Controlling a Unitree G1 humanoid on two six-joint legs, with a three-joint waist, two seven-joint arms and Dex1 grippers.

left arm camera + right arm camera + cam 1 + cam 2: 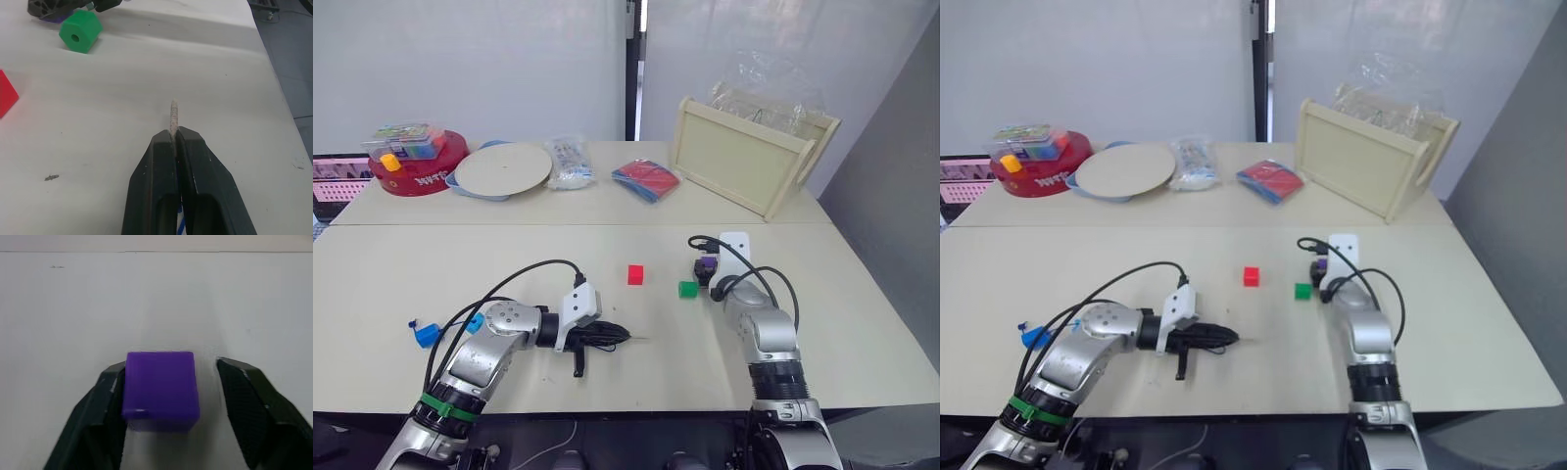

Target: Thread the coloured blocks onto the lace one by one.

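The lace's pale tip [173, 116] is clamped between the closed fingers of the left gripper [176, 139], low over the table [862, 313]. The purple block [160, 387] is seen on the table between the parted fingers of the right gripper [168, 396], one finger touching it. The green block [687, 289] lies just beside, the red block [635, 274] nearby.
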